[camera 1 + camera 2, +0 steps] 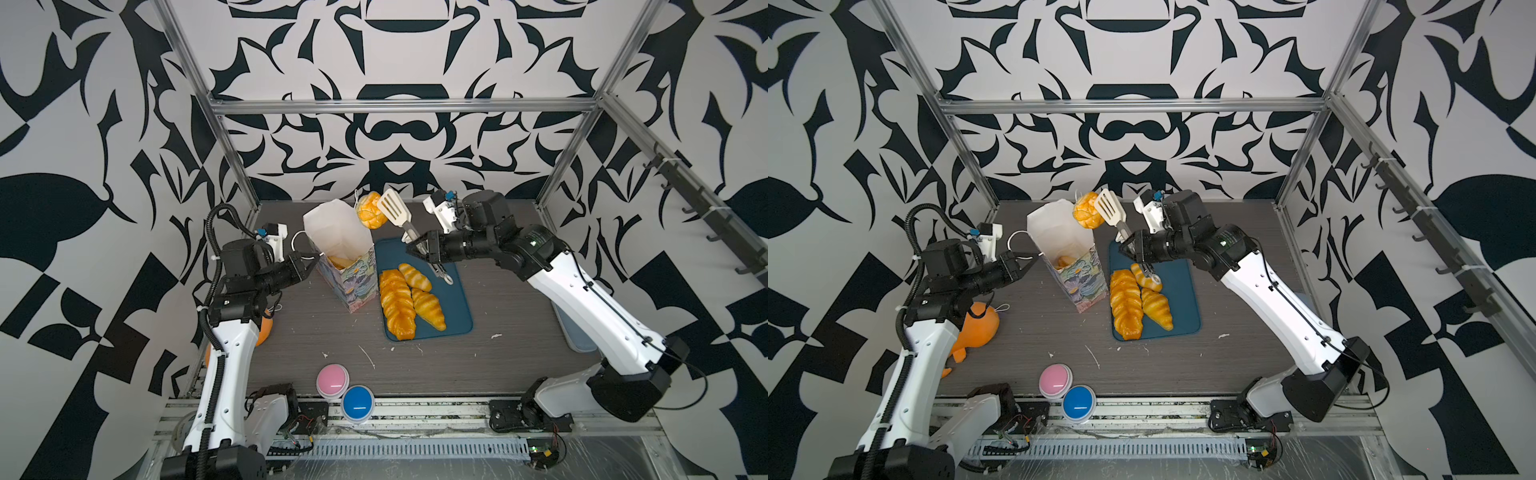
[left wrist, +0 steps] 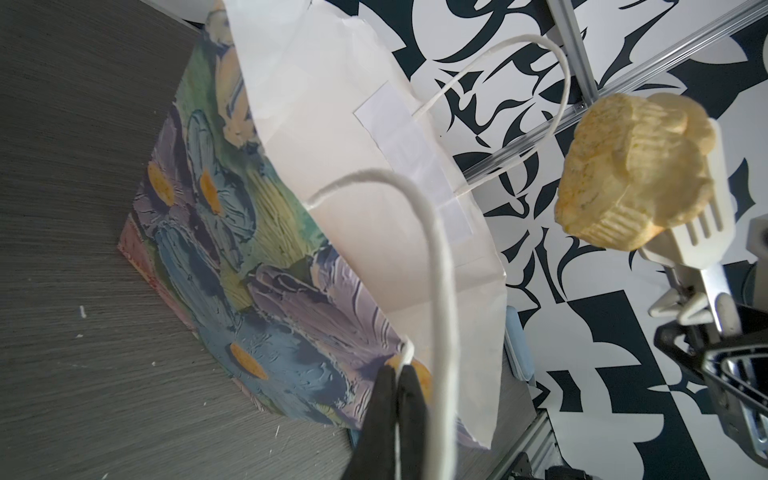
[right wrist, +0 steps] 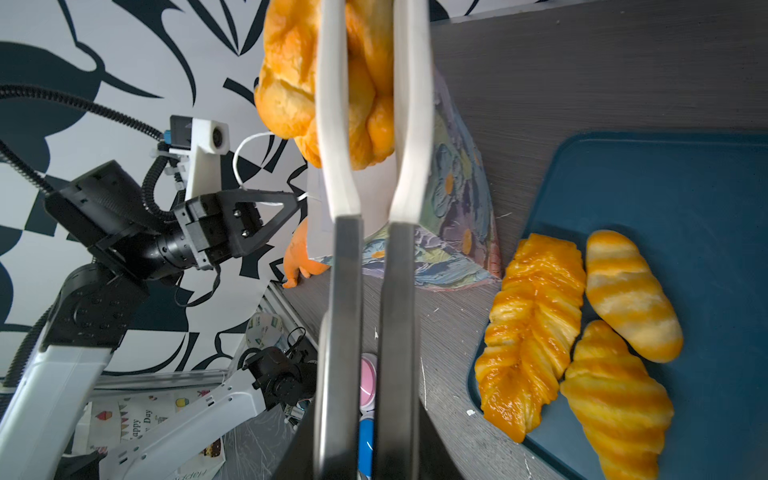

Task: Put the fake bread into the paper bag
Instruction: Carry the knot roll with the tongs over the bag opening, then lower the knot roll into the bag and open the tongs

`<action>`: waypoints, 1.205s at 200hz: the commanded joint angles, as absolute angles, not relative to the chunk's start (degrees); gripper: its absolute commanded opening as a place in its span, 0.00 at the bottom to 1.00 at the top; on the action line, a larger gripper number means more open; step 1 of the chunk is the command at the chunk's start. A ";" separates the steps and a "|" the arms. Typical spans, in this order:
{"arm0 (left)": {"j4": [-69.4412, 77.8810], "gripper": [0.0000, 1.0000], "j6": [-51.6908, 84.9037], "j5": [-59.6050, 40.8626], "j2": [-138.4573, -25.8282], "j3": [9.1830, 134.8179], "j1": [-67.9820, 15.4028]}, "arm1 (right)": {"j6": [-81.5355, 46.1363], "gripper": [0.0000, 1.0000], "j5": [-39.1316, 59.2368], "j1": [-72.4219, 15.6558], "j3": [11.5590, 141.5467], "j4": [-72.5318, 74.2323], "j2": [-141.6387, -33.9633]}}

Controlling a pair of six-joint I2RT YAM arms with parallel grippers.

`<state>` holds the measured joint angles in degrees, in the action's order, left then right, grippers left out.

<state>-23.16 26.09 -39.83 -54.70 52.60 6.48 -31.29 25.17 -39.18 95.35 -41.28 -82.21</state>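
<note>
right hand (image 1: 415,248) is clamping tongs (image 1: 395,208) gripping a knotted roll (image 1: 369,210) at 1 o'clock of the paper bag (image 1: 353,283), left hand (image 1: 316,257) is pinching its cord handle (image 2: 443,266)

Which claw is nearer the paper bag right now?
Left. The left claw grips the cord handle of the paper bag; the right claw holds tongs beside it, apart.

Both arms reach forward, elbows bent; the left gripper (image 1: 315,259) is pinched tight, the right gripper (image 1: 410,249) is clamped, tips facing each other.
</note>
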 commanded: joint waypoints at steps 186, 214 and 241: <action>-24.55 0.00 25.58 -39.74 -54.46 53.88 6.68 | -29.71 0.29 23.62 -45.92 98.19 -37.80 -88.53; -24.43 0.00 25.62 -39.82 -54.84 54.23 6.68 | -29.63 0.29 22.87 -45.83 98.32 -38.77 -89.58; -24.43 0.00 25.68 -39.90 -54.81 54.27 6.68 | -29.29 0.29 22.46 -45.85 98.26 -39.64 -90.35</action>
